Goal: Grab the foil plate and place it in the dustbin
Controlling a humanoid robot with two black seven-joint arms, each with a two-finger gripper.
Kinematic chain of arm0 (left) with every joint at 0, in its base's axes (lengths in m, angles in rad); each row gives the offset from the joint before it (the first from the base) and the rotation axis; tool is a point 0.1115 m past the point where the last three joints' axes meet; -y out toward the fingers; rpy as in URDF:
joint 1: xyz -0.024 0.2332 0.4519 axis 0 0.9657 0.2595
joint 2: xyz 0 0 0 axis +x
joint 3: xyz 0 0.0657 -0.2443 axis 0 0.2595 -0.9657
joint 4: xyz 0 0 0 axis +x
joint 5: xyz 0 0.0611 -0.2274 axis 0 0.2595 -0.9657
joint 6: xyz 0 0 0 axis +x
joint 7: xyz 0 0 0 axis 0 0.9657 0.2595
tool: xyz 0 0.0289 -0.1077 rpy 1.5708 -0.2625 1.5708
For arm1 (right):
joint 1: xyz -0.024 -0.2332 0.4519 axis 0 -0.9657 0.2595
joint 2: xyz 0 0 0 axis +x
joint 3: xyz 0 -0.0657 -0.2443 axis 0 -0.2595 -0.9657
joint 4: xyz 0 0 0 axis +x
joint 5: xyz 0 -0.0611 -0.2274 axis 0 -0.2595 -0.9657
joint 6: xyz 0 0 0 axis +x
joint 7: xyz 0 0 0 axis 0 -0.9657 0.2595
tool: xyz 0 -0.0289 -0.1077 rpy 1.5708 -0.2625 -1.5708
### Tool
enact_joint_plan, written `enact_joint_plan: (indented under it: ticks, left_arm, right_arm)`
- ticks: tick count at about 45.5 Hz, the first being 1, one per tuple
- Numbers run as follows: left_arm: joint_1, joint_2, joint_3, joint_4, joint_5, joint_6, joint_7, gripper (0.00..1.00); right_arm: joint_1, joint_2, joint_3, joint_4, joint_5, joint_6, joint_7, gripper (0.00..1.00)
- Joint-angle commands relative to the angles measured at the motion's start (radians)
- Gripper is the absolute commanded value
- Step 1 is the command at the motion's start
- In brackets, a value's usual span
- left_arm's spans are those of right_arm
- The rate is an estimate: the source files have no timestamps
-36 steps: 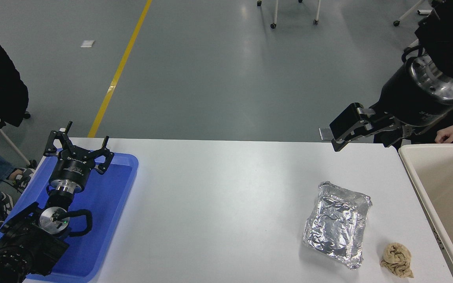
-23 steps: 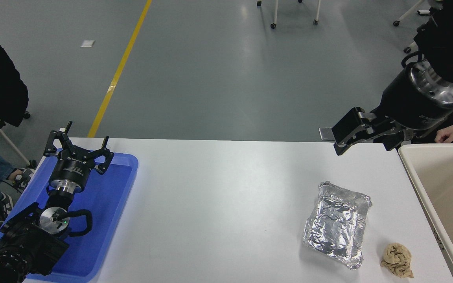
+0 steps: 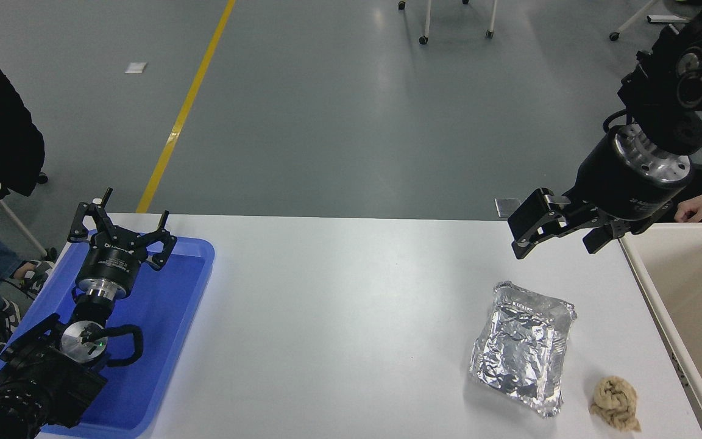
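Silver crinkled foil plate [image 3: 523, 349], beige dustbin [image 3: 686, 305], blue tray [image 3: 168, 341], tan paper ball [image 3: 615, 403], white table [image 3: 339, 317]

- The right arm [image 3: 643, 164] has come down a little on the right side. It now reaches farther to the left than it did a moment ago.
- The right gripper [image 3: 555, 238] has come lower in the picture. Before, it was by the far edge of the white table [image 3: 339, 317]. Now it hangs over the table top.
- The right gripper is now nearer to the foil plate [image 3: 523, 347]. It is not touching it.
- The right gripper's fingers [image 3: 524, 235] are spread apart now. One finger points left and the other sits near the corner of the dustbin [image 3: 649, 286].
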Motion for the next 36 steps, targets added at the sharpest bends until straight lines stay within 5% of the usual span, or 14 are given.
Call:
enact_joint_plan:
  ticks: [1, 17, 36]
  left_arm:
    - [0.000, 0.000, 0.000, 0.000, 0.000, 0.000, 0.000, 1.00]
    - [0.000, 0.000, 0.000, 0.000, 0.000, 0.000, 0.000, 1.00]
    - [0.000, -0.002, 0.000, 0.000, 0.000, 0.000, 0.000, 1.00]
  right_arm:
    - [-0.170, -0.082, 0.034, -0.085, -0.100, -0.031, 0.001, 1.00]
    - [-0.570, -0.215, 0.255, -0.290, -0.341, -0.160, -0.002, 1.00]
    - [-0.952, -0.157, 0.468, -0.496, -0.410, -0.304, -0.004, 1.00]
